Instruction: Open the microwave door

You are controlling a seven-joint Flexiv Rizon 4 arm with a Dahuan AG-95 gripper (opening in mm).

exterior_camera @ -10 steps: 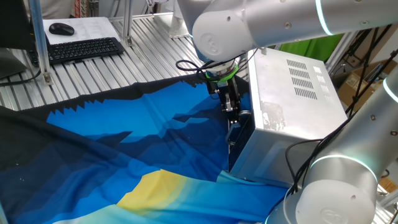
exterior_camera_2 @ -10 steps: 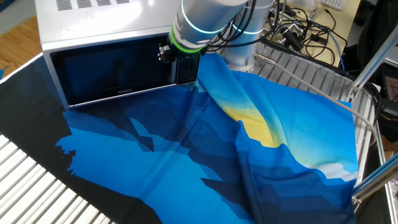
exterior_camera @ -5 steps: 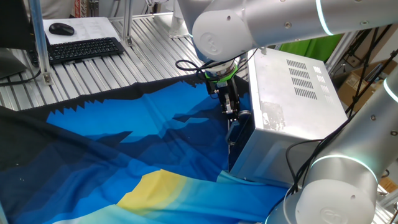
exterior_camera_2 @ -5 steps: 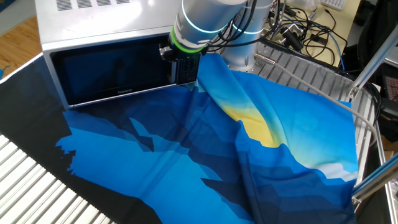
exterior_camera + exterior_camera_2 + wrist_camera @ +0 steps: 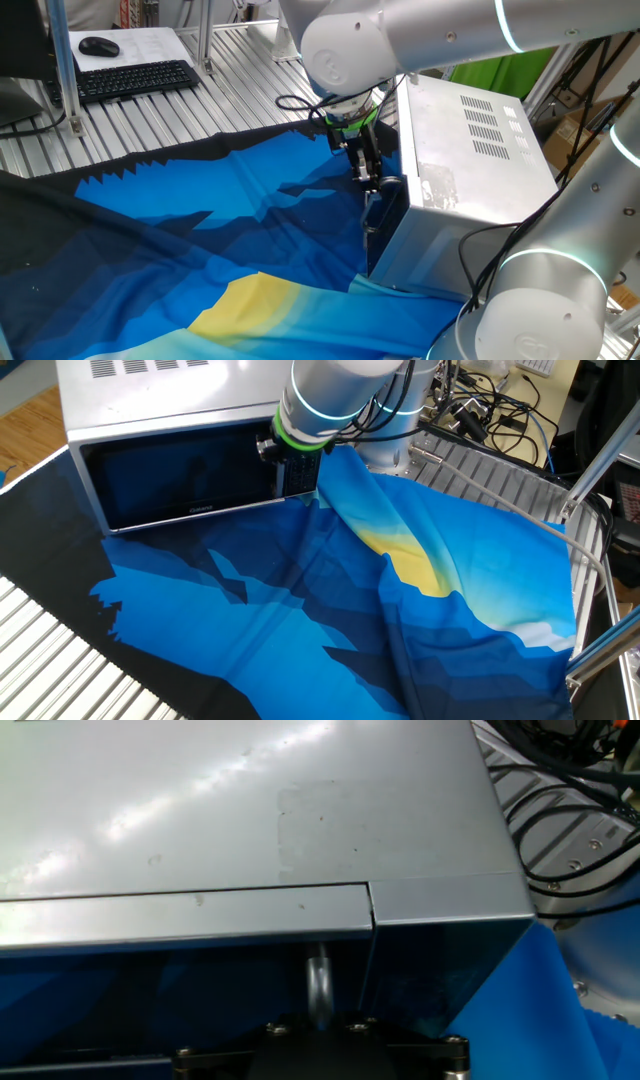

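The microwave (image 5: 480,150) stands at the right of the table, its vented silver casing toward this view. In the other fixed view its body (image 5: 160,390) faces front, and the microwave door (image 5: 170,475) with dark glass looks nearly closed. My gripper (image 5: 368,172) is at the door's handle side, its black fingers closed round the curved silver handle (image 5: 392,183). It also shows in the other fixed view (image 5: 272,455). In the hand view the handle (image 5: 318,985) runs straight down into the gripper (image 5: 318,1032), below the casing top (image 5: 250,810). The fingertips are hidden.
A blue and yellow cloth (image 5: 200,240) covers the table in front of the microwave. A keyboard (image 5: 135,78) and mouse (image 5: 98,45) lie at the far left. Cables (image 5: 480,410) pile up behind the arm. A second arm's silver base (image 5: 540,300) stands by the microwave.
My gripper has shifted slightly away from the microwave front, with the handle in it. The door's handle edge looks a touch further out.
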